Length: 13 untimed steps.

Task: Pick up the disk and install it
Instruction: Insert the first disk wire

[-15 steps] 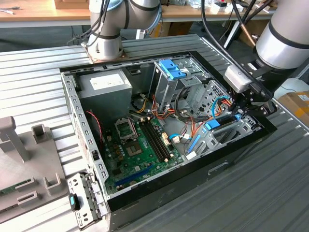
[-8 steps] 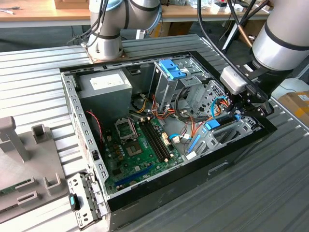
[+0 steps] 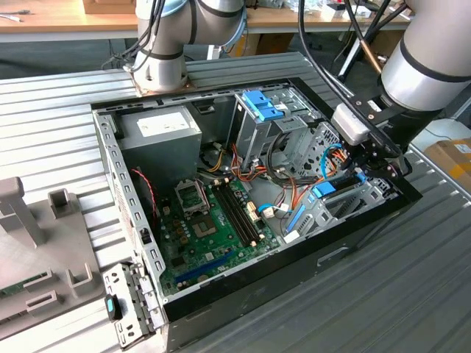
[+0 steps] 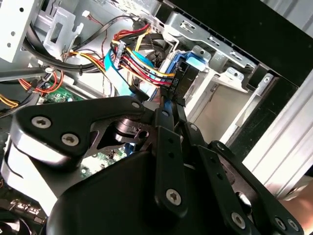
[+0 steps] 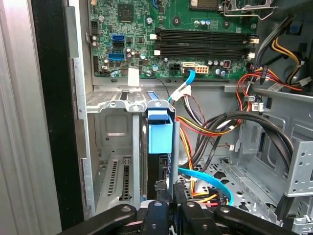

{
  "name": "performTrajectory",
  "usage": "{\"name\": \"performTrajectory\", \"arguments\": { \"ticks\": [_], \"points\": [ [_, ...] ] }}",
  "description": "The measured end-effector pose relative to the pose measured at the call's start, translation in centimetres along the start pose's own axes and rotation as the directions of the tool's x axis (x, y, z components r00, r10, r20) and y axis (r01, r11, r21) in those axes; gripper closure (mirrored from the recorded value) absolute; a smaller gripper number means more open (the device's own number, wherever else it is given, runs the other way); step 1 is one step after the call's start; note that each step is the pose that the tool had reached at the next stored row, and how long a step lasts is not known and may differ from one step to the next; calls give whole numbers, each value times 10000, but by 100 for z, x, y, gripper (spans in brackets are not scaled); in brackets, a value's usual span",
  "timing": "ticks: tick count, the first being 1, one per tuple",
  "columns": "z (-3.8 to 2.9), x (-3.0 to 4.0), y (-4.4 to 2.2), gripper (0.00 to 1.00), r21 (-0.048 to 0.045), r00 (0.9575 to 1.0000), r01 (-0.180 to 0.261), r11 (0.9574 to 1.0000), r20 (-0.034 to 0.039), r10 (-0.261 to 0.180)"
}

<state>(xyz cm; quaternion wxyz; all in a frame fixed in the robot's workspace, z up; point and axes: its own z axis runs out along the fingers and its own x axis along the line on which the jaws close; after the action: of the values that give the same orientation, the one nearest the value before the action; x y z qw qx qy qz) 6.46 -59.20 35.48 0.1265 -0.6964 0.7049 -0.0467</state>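
The disk (image 5: 160, 132), a dark body in a bright blue carrier, stands on edge in a slot of the metal drive bay (image 5: 115, 105) at the case's corner. In the exterior view the disk's blue frame (image 3: 324, 190) shows in that bay on the exterior view's right. My gripper (image 5: 168, 188) sits right at the disk's near end, its dark fingers (image 4: 166, 115) drawn close together and pinching that end. In the second wrist view the gripper (image 4: 165, 100) points at the disk (image 4: 191, 66), among bundled cables.
The open computer case (image 3: 294, 254) lies on a ribbed metal table. Inside are the motherboard (image 3: 213, 220), a power supply (image 3: 162, 132), a tall cage with a blue clip (image 3: 261, 107) and loose red, yellow and blue cables (image 5: 205, 127) beside the bay. A grey fixture (image 3: 37, 243) stands at the exterior view's left.
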Motion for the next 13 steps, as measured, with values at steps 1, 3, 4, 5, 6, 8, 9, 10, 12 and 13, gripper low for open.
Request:
{"name": "performTrajectory", "arguments": {
  "ticks": [1, 3, 4, 5, 6, 8, 9, 10, 12, 13],
  "points": [
    [1, 1, 0, 84, 0, 10000, 1, 10000, 0, -1],
    [26, 3, 5, 84, 21, 9998, -196, 9998, 36, 196],
    [29, 4, 6, 84, 44, 9993, -374, 9993, -9, 374],
    [30, 4, 7, 84, 66, 9985, -548, 9985, -51, 548],
    [31, 5, 7, 84, 71, 9983, -583, 9983, -60, 584],
    [39, 5, 15, 84, 73, 9982, -593, 9982, -63, 594],
    [52, 6, 25, 84, 85, 9975, -695, 9975, -87, 696],
    [53, 7, 25, 84, 89, 9973, -724, 9973, -94, 724],
    [65, 8, 29, 84, 90, 9972, -746, 9972, -14, 746],
    [69, 7, 30, 84, 100, 9972, -748, 9971, 12, 748]
  ]
}}
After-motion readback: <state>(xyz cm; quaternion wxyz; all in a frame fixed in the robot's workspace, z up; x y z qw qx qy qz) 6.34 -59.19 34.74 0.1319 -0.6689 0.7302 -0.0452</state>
